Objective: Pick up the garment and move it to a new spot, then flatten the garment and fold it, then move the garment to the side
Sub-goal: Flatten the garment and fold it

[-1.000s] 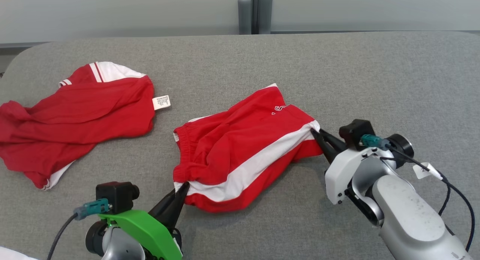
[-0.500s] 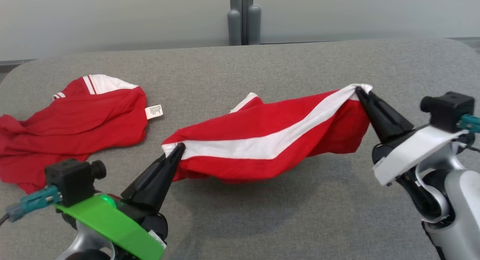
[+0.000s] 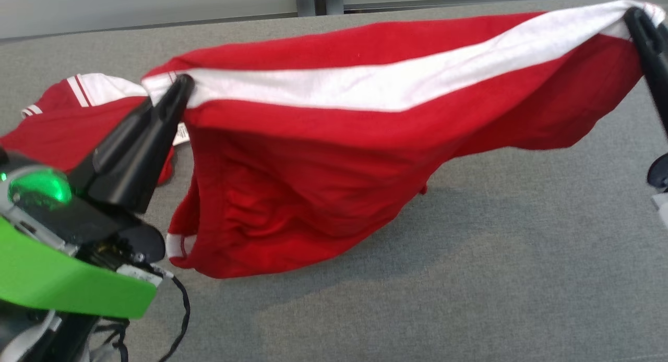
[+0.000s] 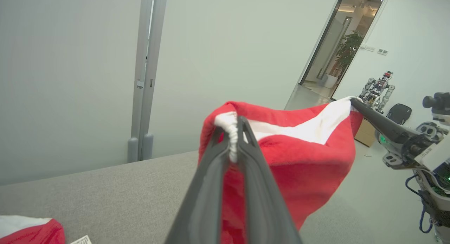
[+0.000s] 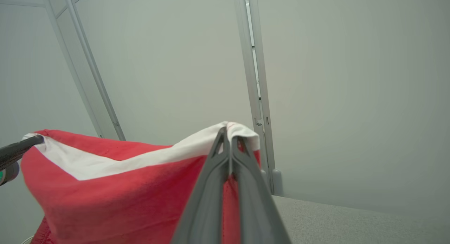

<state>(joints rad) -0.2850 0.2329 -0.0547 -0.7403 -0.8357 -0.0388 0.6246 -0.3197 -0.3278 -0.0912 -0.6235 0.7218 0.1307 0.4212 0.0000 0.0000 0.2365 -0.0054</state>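
L gripper (image 3: 183,84) was nearest, lower left, fingers pinched shut on one white-striped end of the red shorts (image 3: 334,158). Shorts hung stretched between both arms over the grey tabletop (image 3: 469,289), w/ R gripper (image 3: 632,15) upper right, fingers clamped on the other striped end. Farther back at left, a 2nd red-and-white garment (image 3: 57,132) lay on the tabletop.

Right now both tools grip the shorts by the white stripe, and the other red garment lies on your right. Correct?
No: the other red garment lies on my left, per the head view. Left tool and right tool do grip the shorts by the white stripe.
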